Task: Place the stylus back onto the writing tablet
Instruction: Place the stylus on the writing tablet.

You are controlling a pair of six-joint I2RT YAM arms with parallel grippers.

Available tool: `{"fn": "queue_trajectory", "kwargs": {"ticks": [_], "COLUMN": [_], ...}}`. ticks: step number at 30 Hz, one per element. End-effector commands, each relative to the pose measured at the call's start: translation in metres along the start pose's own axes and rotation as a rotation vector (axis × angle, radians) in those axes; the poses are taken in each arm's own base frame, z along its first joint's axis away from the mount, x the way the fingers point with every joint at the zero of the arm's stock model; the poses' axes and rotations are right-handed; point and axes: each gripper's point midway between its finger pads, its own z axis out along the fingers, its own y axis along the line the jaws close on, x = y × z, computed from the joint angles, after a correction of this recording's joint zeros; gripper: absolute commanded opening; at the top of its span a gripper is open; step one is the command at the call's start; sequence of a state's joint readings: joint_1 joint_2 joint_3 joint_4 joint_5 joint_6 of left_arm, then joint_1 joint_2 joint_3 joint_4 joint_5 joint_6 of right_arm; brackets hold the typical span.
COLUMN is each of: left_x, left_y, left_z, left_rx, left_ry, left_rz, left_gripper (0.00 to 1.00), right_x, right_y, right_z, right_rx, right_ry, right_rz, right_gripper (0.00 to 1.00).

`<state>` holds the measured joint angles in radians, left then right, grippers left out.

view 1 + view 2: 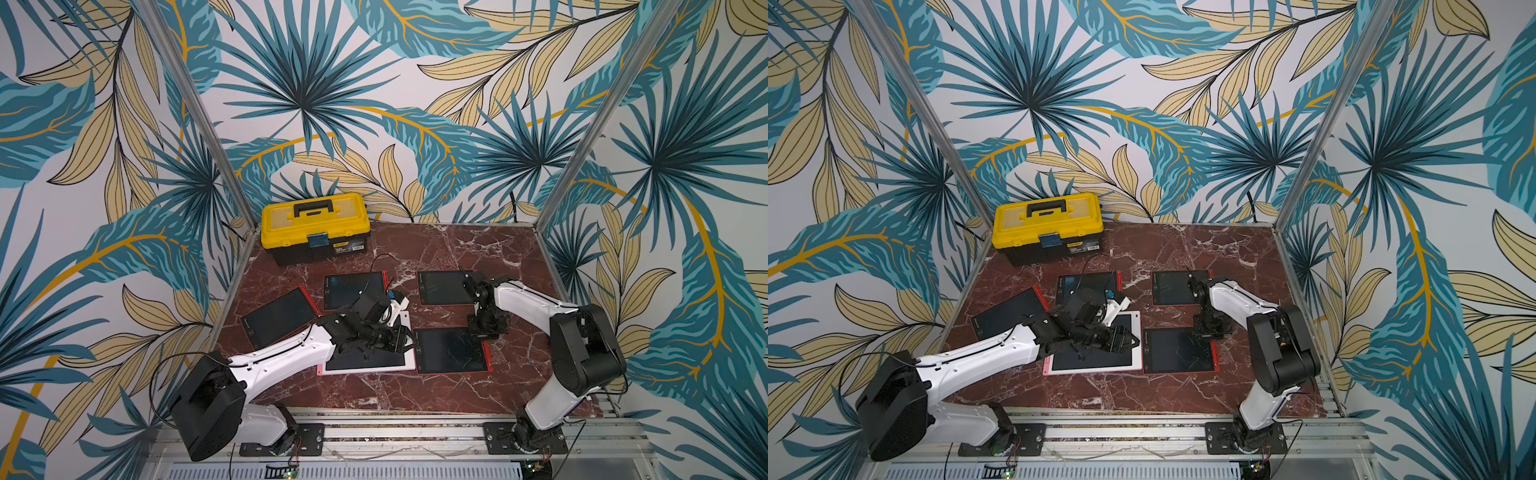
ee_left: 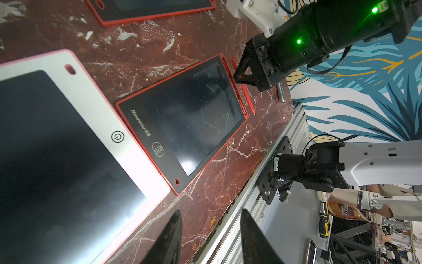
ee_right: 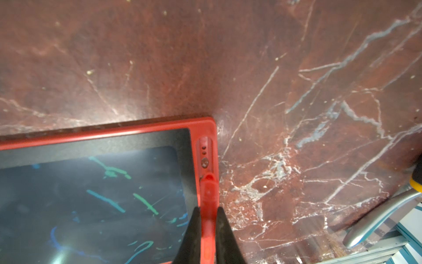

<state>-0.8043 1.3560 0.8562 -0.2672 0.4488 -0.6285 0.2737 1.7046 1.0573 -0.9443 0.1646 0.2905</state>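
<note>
Stylus (image 3: 208, 189) pinched in the narrow jaws of the right gripper (image 3: 207, 217), low at the slotted side edge of the red writing tablet (image 3: 109, 133) on the counter (image 3: 137, 68); left gripper (image 2: 212, 237) hangs well apart, jaws half spread on nothing. Judgement: hold the stylus parallel to the groove, nudge it screenward until centred, press straight down evenly and release only once it is seated, since a skewed push may slide the tablet. Long axis runs along that edge, blunt cap toward the tablet's far corner, writing tip toward the robot's base rail.

White arm links (image 1: 282, 361), black joints (image 1: 208, 411), green status lights (image 2: 298, 41)
</note>
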Motion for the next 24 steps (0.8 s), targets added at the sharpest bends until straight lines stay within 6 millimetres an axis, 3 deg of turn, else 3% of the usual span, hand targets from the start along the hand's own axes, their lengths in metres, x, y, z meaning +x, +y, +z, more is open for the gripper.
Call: {"fn": "queue_trajectory", "kwargs": {"ticks": [1, 15, 24], "left_x": [-0.0040, -0.0035, -0.0017], "left_y": [-0.0071, -0.0069, -0.0050], "left_z": [-0.0046, -0.0053, -0.0046], "left_rx": [0.010, 0.010, 0.006], "left_ry": [-0.018, -0.020, -0.016], "left_rz": [0.015, 0.014, 0.007], "left_gripper": [0.43, 0.43, 0.42], "right_x": [0.0008, 0.0001, 0.0098], "right_y": [-0.0031, -0.0051, -0.0019], "right_z": [0.0016, 0.0068, 0.0020], "right_rx": [0.019, 0.043, 0.002], "right_ry": [0.023, 0.041, 0.040], "right_rz": [-0.011, -0.011, 0.018], "right_gripper": [0.14, 0.18, 0.08]}}
